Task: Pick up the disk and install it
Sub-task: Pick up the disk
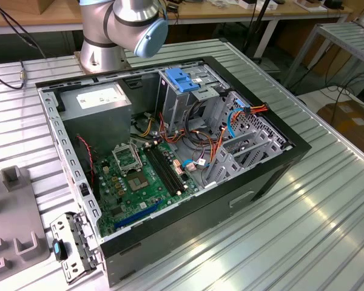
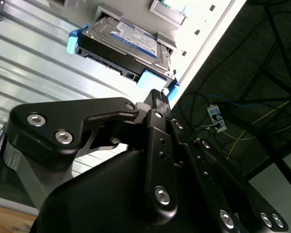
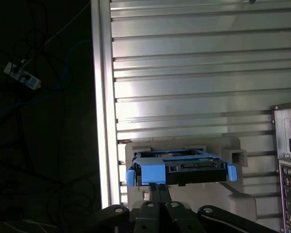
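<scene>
The disk (image 3: 182, 167) sits in a grey holder (image 3: 237, 145) on the ribbed metal surface (image 3: 184, 73), straight ahead of the hand (image 3: 158, 185). The hand looks drawn together and empty, just short of the disk's near blue rail. The risk, as I judge it, is that a hand closed like this would shove the disk rather than take it, and the smooth plastic rails could slip. In the second wrist view the white label (image 2: 131, 35) carries a blue band, but its print cannot be read.

Silver, blue-railed disk (image 2: 128, 41) with blue-banded white label — black gripper (image 2: 157, 97) — green motherboard (image 1: 133, 182)
</scene>
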